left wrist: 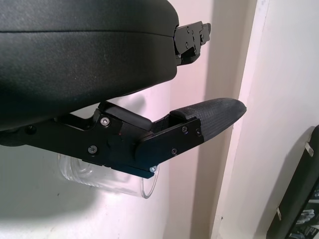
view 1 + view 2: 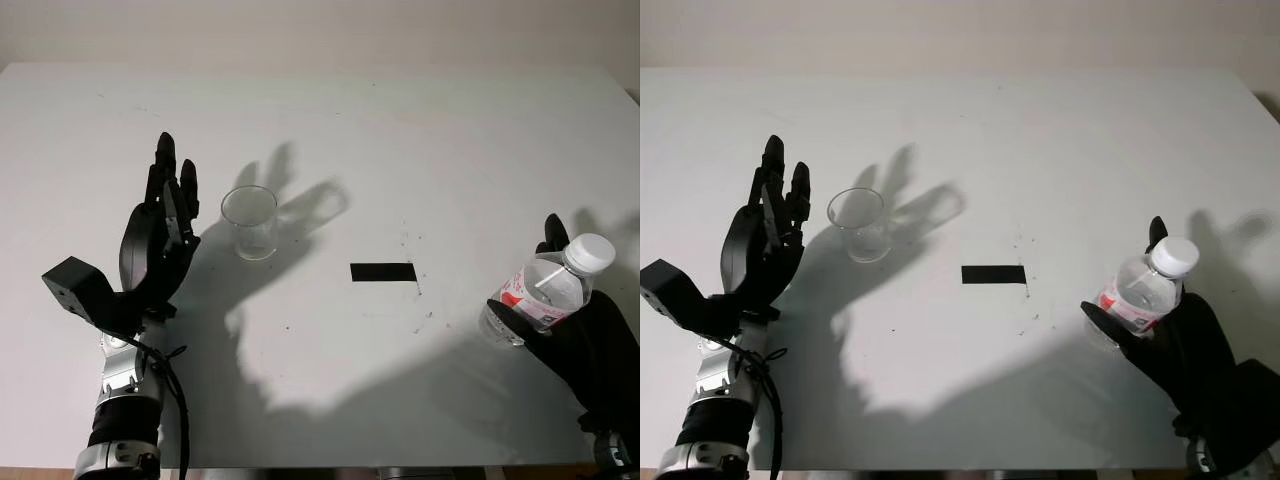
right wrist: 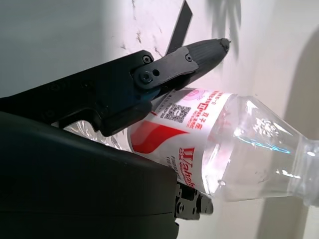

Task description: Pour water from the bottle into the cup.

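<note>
While the right robot hand grips the clear, white-capped plastic water bottle, tilted
The open left robot hand stands at nine o'clock of the clear plastic cup on the white surface

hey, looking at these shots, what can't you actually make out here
- Bottle: its label is partly covered by the right hand; water level unclear.
- Cup: whether it holds water, clear plastic, too small in head views.
- Left hand: whether it touches the cup; in the wrist view its fingers cover the rim.

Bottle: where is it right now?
The bottle is in the right hand at the table's right near edge, tilted, white cap on, right of the black tape strip and far from the cup.
</note>
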Controlling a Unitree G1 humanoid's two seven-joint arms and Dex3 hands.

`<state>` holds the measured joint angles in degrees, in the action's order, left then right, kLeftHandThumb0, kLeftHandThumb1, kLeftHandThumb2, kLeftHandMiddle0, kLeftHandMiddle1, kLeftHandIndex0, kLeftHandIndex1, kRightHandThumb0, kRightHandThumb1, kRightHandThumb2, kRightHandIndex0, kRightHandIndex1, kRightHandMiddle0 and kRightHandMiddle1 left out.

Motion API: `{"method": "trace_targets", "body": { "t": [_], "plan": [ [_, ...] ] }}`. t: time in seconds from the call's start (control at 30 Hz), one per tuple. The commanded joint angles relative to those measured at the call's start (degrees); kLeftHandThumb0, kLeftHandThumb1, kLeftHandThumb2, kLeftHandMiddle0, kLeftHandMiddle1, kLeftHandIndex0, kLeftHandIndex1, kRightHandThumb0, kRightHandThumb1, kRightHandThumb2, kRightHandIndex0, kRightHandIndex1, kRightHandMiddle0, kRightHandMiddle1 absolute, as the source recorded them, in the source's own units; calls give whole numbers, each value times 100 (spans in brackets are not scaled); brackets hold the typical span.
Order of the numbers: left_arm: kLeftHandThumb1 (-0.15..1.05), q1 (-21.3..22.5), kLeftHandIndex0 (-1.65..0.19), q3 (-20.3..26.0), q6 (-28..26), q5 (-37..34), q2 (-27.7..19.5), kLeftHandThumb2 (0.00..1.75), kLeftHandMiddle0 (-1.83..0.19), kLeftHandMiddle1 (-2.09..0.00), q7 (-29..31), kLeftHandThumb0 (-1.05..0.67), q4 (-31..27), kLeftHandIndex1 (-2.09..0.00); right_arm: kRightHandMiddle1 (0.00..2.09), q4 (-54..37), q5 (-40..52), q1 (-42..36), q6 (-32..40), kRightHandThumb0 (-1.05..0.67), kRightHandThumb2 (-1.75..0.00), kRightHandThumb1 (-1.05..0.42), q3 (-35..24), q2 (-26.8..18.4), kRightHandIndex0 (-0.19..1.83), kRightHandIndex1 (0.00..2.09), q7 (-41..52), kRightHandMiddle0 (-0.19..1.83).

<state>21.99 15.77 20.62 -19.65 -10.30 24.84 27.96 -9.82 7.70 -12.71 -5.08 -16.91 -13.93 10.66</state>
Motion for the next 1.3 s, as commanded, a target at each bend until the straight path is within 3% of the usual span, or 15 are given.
{"method": "trace_targets", "body": {
  "t": [0.0, 0.07, 0.1, 0.2, 0.27, 0.3, 0.5, 0.77, 1.0, 1.17, 1.27],
  "plan": [
    [105, -69, 19, -14, -18, 17, -46, 79, 19, 0, -17, -75, -133, 0, 20, 14, -21, 89, -92, -48, -5, -92, 11, 133, 57, 14, -160, 54],
    [105, -86, 19, -8, -39, -11, -31, 78, 19, 0, -18, -75, -173, 0, 34, 157, -85, 166, -255, -42, -6, -94, 33, 170, 88, 32, -228, 82],
    [105, -98, 19, -6, -55, -15, -29, 78, 19, 0, -25, -75, -191, 0, 61, 263, -243, 197, -402, -40, -6, -97, 64, 144, 86, 73, -287, 88],
    [105, -119, 19, 10, -81, -20, -24, 77, 19, 0, -54, -75, -218, 0, 146, 306, -887, 213, -445, -45, -12, -104, 190, 37, 93, 157, -577, 83],
    [105, -128, 19, 8, -72, -5, -24, 76, 19, 0, -71, -75, -228, 0, 189, 311, -1133, 233, -535, -45, -20, -104, 241, 12, 87, 191, -676, 74],
    [105, -133, 19, 6, -73, -4, -27, 77, 19, 0, -72, -75, -233, 0, 201, 329, -1168, 247, -588, -42, -27, -105, 257, 12, 82, 202, -686, 71],
    [105, -126, 19, 11, -39, -35, -37, 77, 19, 0, -6, -75, -172, 0, 209, 468, -933, 307, -709, -39, -42, -105, 300, -56, 68, 209, -409, 59],
    [105, -81, 19, 19, 0, -61, -29, 77, 19, 0, 102, -75, -55, 0, 209, 727, -918, 926, -438, -43, -40, -105, 484, 97, 70, 209, -575, 56],
    [105, -104, 19, 2, 10, -5, -39, 78, 19, 0, 53, -74, -99, 0, 209, 1932, -736, 2559, -374, -39, -32, -105, 615, -121, 61, 209, -363, 52],
    [105, -160, 19, 9, 3, -14, -25, 78, 19, 0, 35, -74, -145, 0, 209, 3372, -886, 4044, -963, -35, -31, -105, 798, -309, 82, 209, -259, 66],
    [105, -201, 19, 29, -6, -44, -9, 78, 19, 0, 35, -73, -174, 0, 209, 4074, -1161, 4757, -1156, -33, -34, -105, 989, -336, 101, 209, -430, 85]
  ]
}}
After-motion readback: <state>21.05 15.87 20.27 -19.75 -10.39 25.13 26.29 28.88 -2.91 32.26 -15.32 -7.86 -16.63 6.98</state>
